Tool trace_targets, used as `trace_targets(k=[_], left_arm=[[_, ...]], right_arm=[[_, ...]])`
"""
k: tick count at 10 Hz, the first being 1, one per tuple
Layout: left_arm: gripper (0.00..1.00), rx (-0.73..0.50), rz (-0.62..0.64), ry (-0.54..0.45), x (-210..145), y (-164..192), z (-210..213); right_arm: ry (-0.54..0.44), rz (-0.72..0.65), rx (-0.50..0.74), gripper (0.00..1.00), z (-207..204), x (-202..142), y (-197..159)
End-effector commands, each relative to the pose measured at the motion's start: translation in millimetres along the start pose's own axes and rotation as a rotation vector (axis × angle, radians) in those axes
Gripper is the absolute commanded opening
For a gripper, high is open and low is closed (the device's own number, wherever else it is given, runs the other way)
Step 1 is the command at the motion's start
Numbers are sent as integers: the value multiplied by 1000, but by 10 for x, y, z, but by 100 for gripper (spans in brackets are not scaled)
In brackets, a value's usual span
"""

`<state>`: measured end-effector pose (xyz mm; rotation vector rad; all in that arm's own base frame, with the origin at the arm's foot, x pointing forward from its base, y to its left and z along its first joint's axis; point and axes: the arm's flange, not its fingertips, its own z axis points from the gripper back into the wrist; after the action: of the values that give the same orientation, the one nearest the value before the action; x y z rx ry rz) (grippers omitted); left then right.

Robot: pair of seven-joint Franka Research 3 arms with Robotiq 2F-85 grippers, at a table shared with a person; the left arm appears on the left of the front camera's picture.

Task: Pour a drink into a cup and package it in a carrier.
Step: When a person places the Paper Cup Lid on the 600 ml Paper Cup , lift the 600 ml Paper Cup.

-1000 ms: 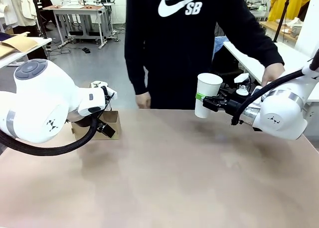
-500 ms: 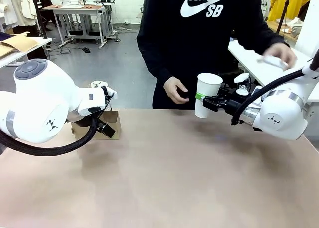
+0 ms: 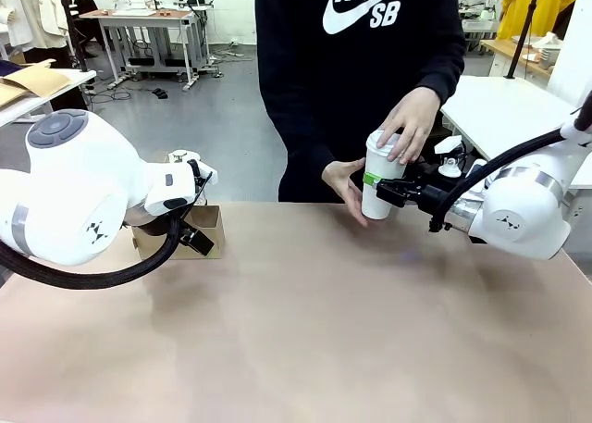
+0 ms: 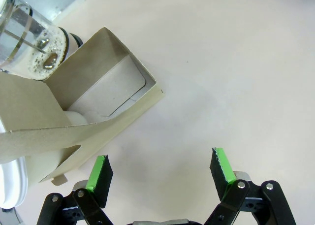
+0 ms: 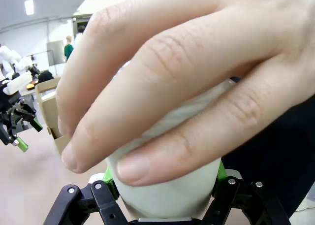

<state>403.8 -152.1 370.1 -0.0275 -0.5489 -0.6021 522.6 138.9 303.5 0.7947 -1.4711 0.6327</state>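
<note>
My right gripper (image 3: 382, 192) is shut on the white paper cup (image 3: 377, 187), holding it upright above the table's far edge. One hand (image 3: 409, 124) of the person presses down on the cup's top, and the other hand (image 3: 346, 184) cups its lower side. In the right wrist view the fingers (image 5: 187, 87) of that hand cover the cup (image 5: 167, 193). The drink is hidden. The brown cardboard carrier (image 3: 211, 225) stands at the far left, and its open pocket (image 4: 106, 94) shows in the left wrist view. Beside it my left gripper (image 4: 161, 170) hangs open over bare table, holding nothing.
A clear glass pitcher (image 4: 24, 43) with a metal band stands right behind the carrier. A white side table (image 3: 513, 108) is at the far right behind my right arm. The left arm's large white body (image 3: 74, 196) sits over the table's left side.
The person's hand came from the side table onto the cup's top, and the other hand moved up to the cup's side. Neither arm has moved.
</note>
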Motion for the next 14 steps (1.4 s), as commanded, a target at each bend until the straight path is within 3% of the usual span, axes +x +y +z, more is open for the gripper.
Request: trace_targets(k=[1,14], left_arm=[[100,-1,1,-1,-2,4,3],[100,-1,1,-1,-2,4,3]], right_arm=[[-8,6,-3,81,2,50,31],[-8,6,-3,81,2,50,31]])
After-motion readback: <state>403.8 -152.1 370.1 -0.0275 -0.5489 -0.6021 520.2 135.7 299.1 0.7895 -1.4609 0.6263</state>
